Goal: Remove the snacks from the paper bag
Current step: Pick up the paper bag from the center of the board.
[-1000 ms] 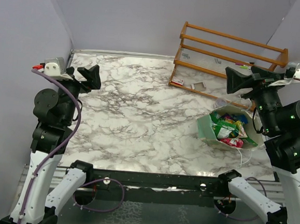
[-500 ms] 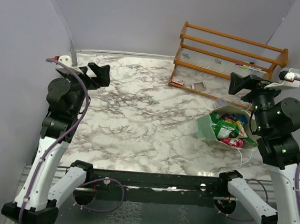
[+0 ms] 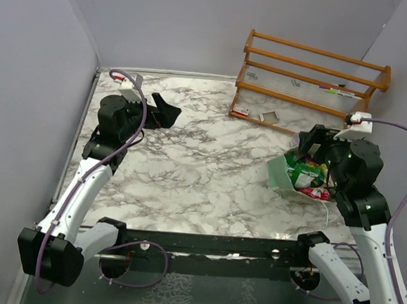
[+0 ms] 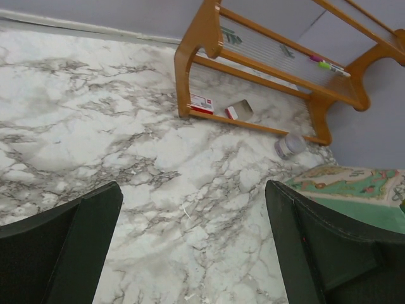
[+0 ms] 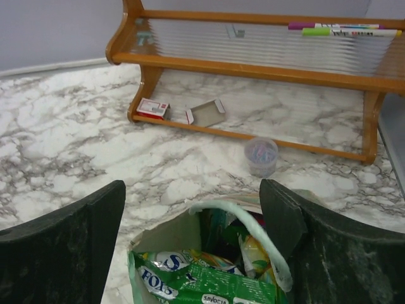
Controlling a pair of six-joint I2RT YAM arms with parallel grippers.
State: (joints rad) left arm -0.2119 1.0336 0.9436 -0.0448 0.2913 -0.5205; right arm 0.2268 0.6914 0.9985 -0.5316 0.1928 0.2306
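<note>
Right pincer [image 5: 193,190] agape, empty, over crinkled paper bag [image 5: 161,233]; glossy green snacks [image 5: 190,282] cropped by lower edge, others half hidden. Left pincer [image 4: 193,189] agape, empty, above veined marble table [image 4: 95,126].

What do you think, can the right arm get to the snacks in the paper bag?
Probably yes. The right gripper hangs open just over the paper bag, whose mouth faces up with the snacks in plain view. Only the cord handle arches across the opening and might snag a finger.
</note>
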